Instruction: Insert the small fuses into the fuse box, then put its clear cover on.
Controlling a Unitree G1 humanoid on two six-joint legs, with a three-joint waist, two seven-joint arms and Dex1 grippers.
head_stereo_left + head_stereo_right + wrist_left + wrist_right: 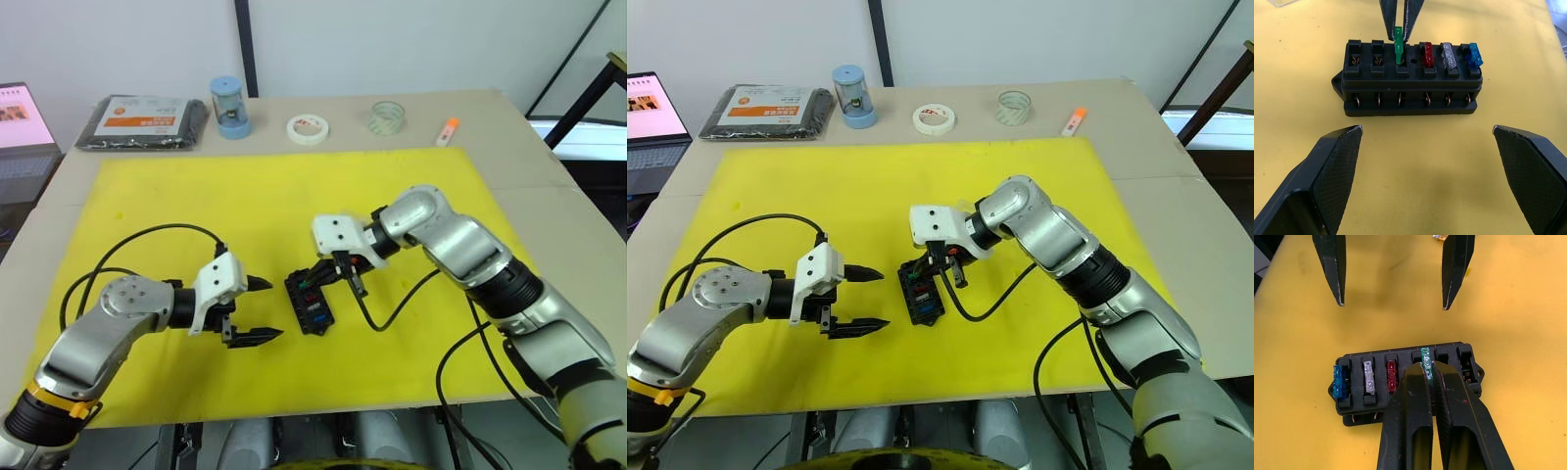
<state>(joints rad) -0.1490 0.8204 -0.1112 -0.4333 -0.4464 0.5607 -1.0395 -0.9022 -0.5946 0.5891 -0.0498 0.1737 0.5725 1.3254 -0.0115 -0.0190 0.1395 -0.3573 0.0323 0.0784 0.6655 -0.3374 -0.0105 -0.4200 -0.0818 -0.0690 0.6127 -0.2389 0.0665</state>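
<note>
The right jaws [1429,369] pinch a green fuse [1398,46] upright over the fuse box [310,302], directly above the fourth slot (red, white and teal already seated). The box sits mid-mat, at three o'clock from the wide-open, empty left jaws [257,310].

The right arm reaches in across the front, elbow bent, wrist turned down; the right gripper [350,277] has its fingers pinched together on a green fuse [1399,47]. The left arm lies low, forearm angled inward, with the left gripper [257,310] level, its fingers [1332,171] spread wide apart and holding nothing, pointing toward the right one
</note>
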